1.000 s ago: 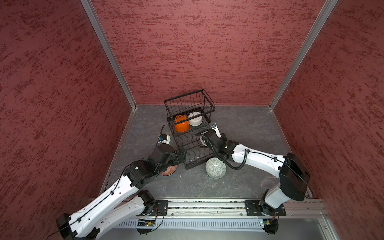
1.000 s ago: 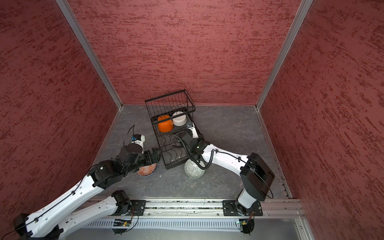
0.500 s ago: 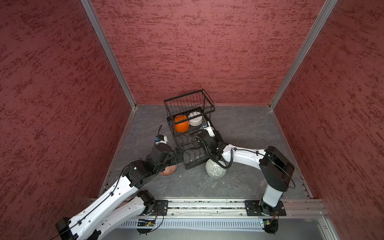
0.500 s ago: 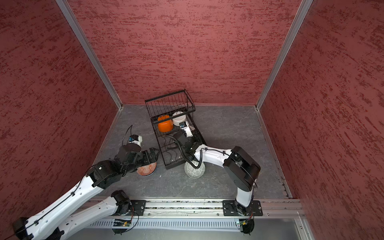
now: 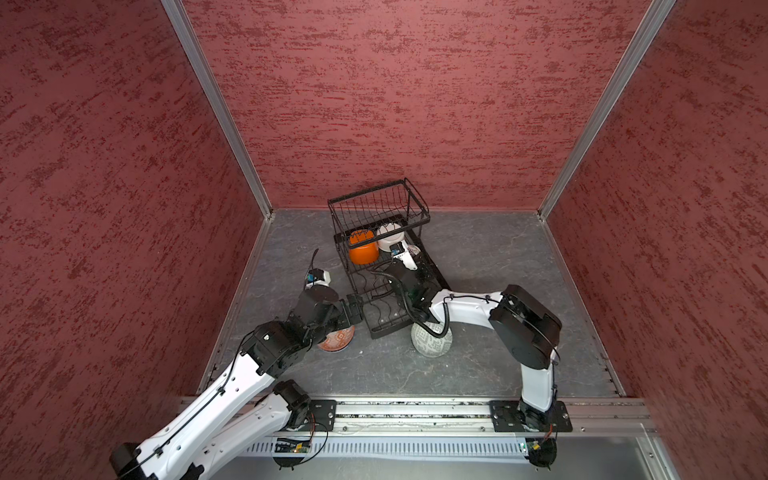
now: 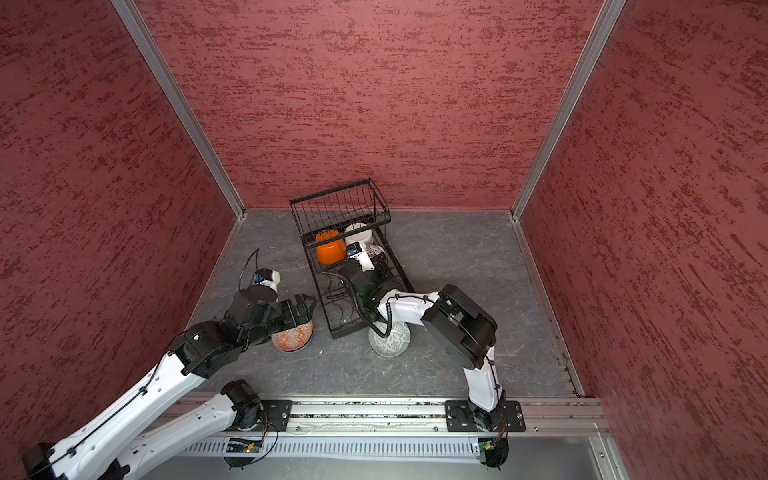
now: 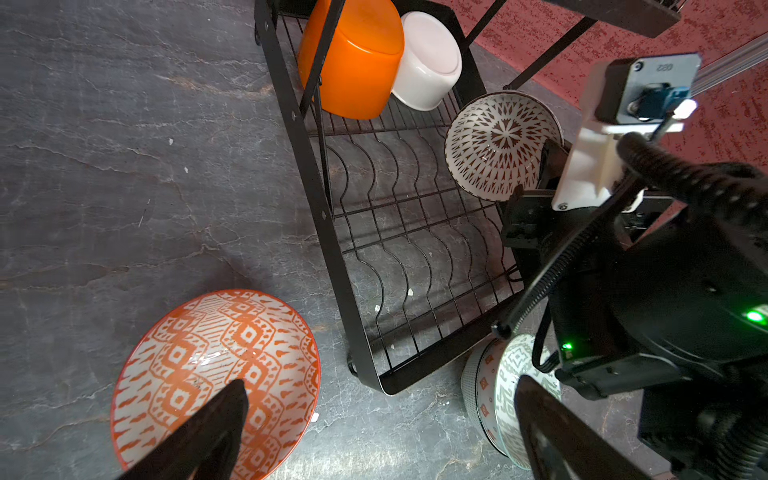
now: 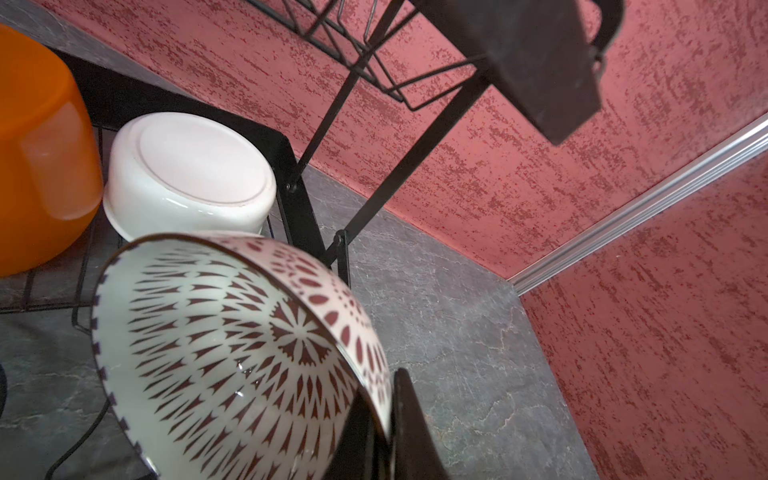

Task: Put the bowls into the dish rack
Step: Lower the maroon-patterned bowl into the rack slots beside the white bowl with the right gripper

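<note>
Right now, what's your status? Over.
Right gripper shut on brown-patterned bowl at black wire dish rack. Left gripper open near orange-patterned bowl. White bowl close.

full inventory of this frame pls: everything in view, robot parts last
dish rack: 1, black wire, mid-table
orange bowl: 1, plain orange, far end of rack, under the raised basket
white bowl: 1, plain white, in rack beside the orange bowl
brown-patterned bowl: 1, white and brown, held tilted over the rack
orange-patterned bowl: 1, white and orange, on table left of rack's near end
green-patterned bowls: nested stack, at least two, on table by rack's near right corner
table: 1, grey stone-look
walls: 3, red textured, around table
arms: 2, white and black, on near rail
left end effector: 1, black, open, above orange-patterned bowl
right end effector: 1, black, shut on brown-patterned bowl's rim
</note>
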Controlling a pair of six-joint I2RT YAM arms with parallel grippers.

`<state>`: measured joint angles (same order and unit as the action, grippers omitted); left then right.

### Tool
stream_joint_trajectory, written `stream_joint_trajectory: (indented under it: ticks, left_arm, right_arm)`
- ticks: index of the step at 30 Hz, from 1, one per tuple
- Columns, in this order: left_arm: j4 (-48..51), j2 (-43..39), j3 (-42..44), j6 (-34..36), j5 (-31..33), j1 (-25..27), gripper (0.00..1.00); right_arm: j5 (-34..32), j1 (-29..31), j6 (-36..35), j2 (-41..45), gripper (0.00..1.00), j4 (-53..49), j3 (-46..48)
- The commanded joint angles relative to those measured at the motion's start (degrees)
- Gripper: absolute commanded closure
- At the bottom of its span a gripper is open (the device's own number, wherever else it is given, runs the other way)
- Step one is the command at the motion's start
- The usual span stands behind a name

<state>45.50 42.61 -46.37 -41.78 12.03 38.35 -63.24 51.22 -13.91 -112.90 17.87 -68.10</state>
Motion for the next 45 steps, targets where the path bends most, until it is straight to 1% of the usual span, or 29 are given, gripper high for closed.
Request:
stream_joint_trajectory:
  ticks: [1, 4, 9, 20, 30, 36, 45]
  left_arm:
    - [0.7, -0.7, 0.6, 1.2, -0.6, -0.7, 0.00]
    - [0.9, -1.0, 0.8, 1.3, -0.9, -1.2, 0.00]
    - [1.0, -1.8, 1.4, 1.3, -1.3, -1.9, 0.00]
    - [0.8, -2.7, 2.3, 1.3, -1.8, -2.7, 0.00]
    - [0.3, -3.0, 3.2, 1.4, -2.6, -3.3, 0.00]
    - [0.6, -3.3, 3.4, 1.5, -2.8, -3.8, 0.00]
    - [0.6, -4.0, 4.2, 1.6, -3.5, -5.1, 0.00]
  right_arm:
    - [-3.3, -0.2, -3.4, -1.2, 1.00, 7.6, -2.7]
    - [-3.2, -1.0, -2.7, -2.3, 1.00, 7.0, -3.4]
    - [-1.6, -2.4, 0.7, -2.6, 1.00, 3.2, -4.6]
    - [-1.4, -4.5, 0.6, -5.9, 1.00, 1.8, -7.9]
    - [0.0, -5.1, 4.4, -8.4, 1.00, -3.0, -10.8]
    - [-0.3, -5.2, 4.3, -10.6, 1.00, -3.9, -13.0]
    - [-1.0, -5.9, 3.5, -11.7, 1.00, -2.7, -13.4]
